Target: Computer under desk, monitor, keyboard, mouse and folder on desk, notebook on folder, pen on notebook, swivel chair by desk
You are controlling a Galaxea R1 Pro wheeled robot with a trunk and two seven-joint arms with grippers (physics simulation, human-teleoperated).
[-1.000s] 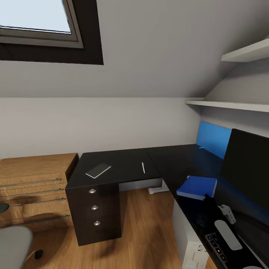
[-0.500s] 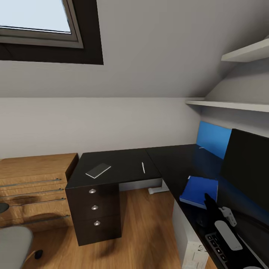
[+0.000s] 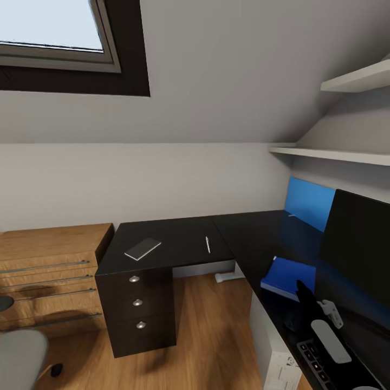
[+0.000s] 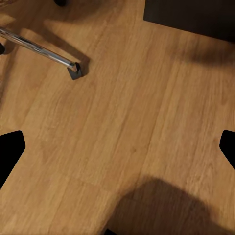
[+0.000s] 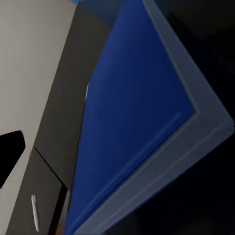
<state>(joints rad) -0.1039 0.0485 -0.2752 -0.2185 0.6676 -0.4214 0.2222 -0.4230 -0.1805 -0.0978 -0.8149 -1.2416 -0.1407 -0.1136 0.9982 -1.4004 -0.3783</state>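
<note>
On the long black L-shaped desk (image 3: 254, 238), a flat bright blue folder (image 3: 287, 277) lies just beyond the right gripper (image 3: 306, 297), its grip impossible to judge. Left gripper (image 4: 117, 147) spread wide above wooden floor (image 4: 127, 122).

Attic bedroom study corner, domestic. Sloped white ceiling with dark-framed skylight (image 3: 59, 38); low white knee wall below. Long black L-shaped desk (image 3: 184, 238) with round-knobbed drawers (image 3: 137, 301), set into the corner. Light wooden chest (image 3: 49, 271) with bar handles, beside the desk. Two white wall shelves (image 3: 336, 154) under the slope. Black monitor (image 3: 360, 244), blue folder (image 3: 287, 277), grey notebook (image 3: 142, 248) and white pen (image 3: 207, 244) on the desk. Warm wood plank floor (image 4: 127, 122); chrome leg and caster of a swivel chair (image 4: 44, 51)
</note>
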